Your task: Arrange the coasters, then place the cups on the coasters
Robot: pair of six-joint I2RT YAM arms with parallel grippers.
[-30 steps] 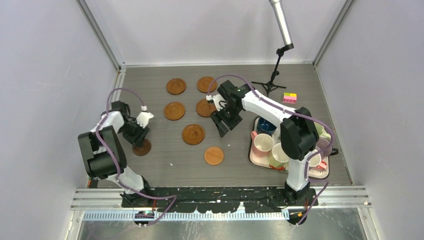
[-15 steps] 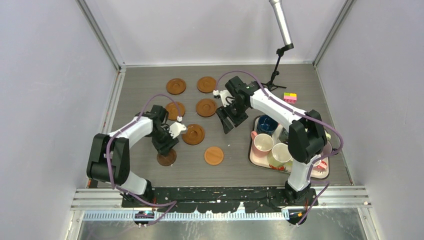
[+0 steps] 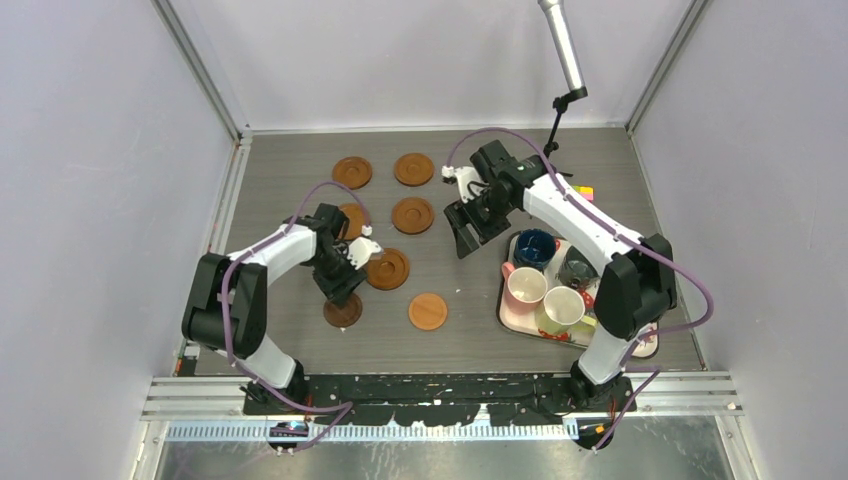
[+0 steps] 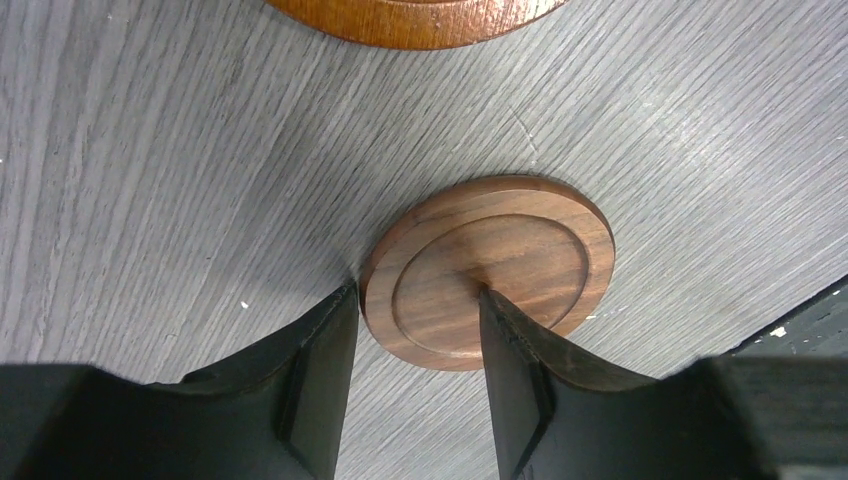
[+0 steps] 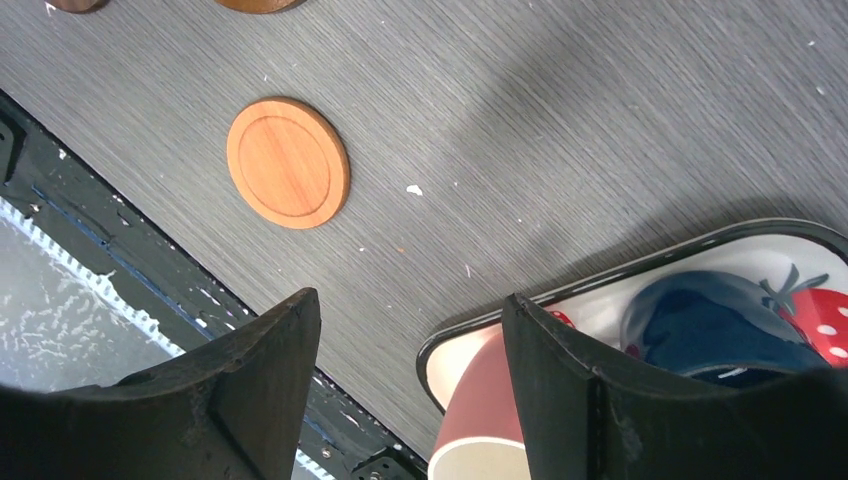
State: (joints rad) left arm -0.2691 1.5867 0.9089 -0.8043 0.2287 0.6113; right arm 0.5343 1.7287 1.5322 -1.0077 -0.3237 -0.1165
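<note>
Several brown coasters lie on the grey table: two at the back [image 3: 351, 171] [image 3: 413, 168], one behind the middle [image 3: 412, 214], a larger one [image 3: 386, 268] and a pale one [image 3: 428, 311]. My left gripper [image 3: 341, 292] is part open over the rim of the dark coaster [image 4: 490, 270], one finger [image 4: 320, 370] at its outer edge, the other on its top face. That dark coaster [image 3: 342, 312] lies flat, left of the pale one. My right gripper [image 3: 470, 232] hangs open and empty beside the tray. The pink cup [image 3: 525, 288], dark blue cup [image 3: 535, 246], dark grey cup [image 3: 577, 268] and a cream cup [image 3: 563, 308] stand on the tray.
The strawberry-print tray [image 3: 510, 318] sits at the right, its black rim [image 5: 470, 330] below my right gripper [image 5: 410, 310]. A microphone stand [image 3: 553, 130] rises at the back. A small coloured block [image 3: 584, 190] lies behind the right arm. The table's front edge is near the pale coaster [image 5: 288, 162].
My left gripper has slid the dark coaster from the left side rightward, to beside the pale coaster. My right gripper has drifted right and back, and its jaws stand slightly wider.
</note>
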